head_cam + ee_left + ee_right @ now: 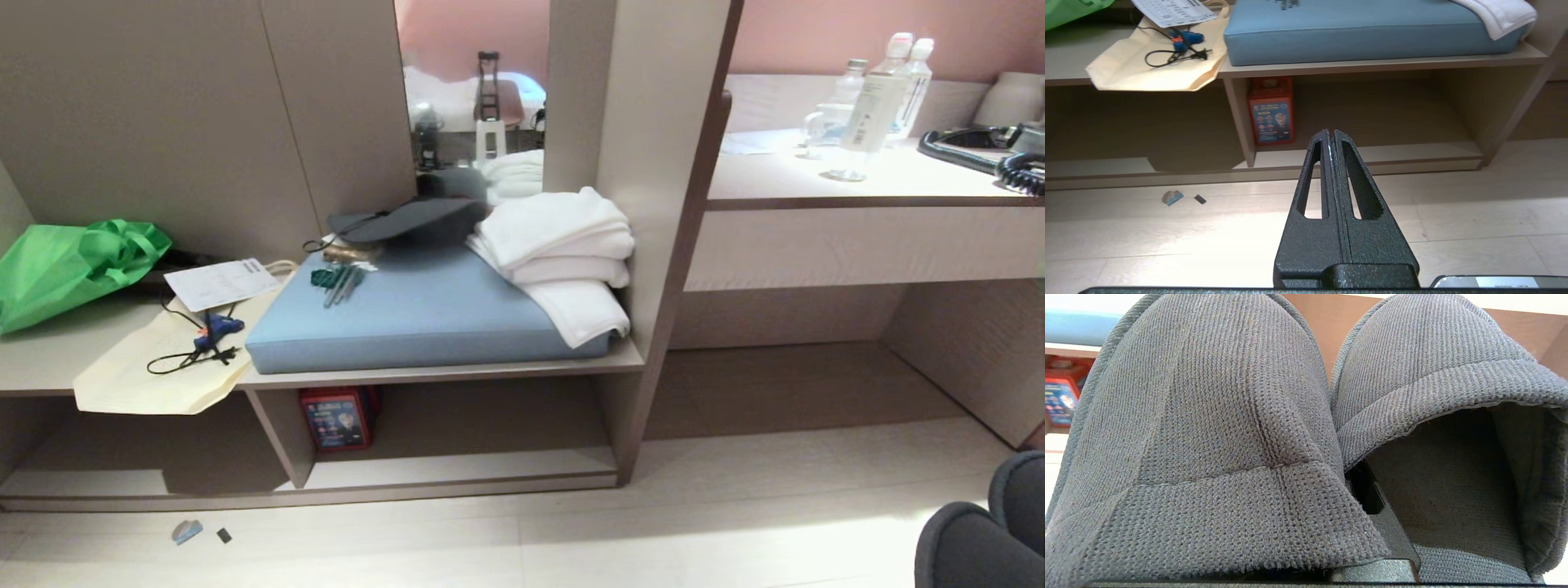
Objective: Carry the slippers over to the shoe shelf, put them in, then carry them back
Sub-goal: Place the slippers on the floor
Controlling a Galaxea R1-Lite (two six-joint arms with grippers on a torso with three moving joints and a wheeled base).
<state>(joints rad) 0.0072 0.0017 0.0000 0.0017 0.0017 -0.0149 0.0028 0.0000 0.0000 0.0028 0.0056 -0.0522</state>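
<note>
Nearest the right wrist camera, the slippers [1306, 428] filled almost the whole view: two grey knitted toe caps side by side, touching along their inner edges. We saw one black finger [1372, 498] of the right gripper [1359, 490] in the gap where the two uppers met, reaching into the opening of one slipper. The right gripper was clamped tight on the slippers, with the fabric draped over its body.

The head view showed what the wrist view did not. There the slippers [980, 531] appeared only as two dark rounded toes at the lower right corner, above the pale floor [653, 531] and well apart from the shoe shelf [457, 474]. We could not see either gripper in that view. The shoe shelf sat low on the left, with a pale base board and an upright panel [282, 437]; a small red box [339, 418] stood just beside that panel. On the bench above lay a blue cushion [408, 314], folded white towels [563, 253], a green bag [65, 265] and a cream tote [155, 367].

The left wrist view supplied the left gripper [1331, 134], which the other views lacked. Its fingers were pressed together, holding nothing, and pointed toward the shelf above the floor. That view also showed two small scraps [1180, 198] on the floor in front of the base board.
</note>
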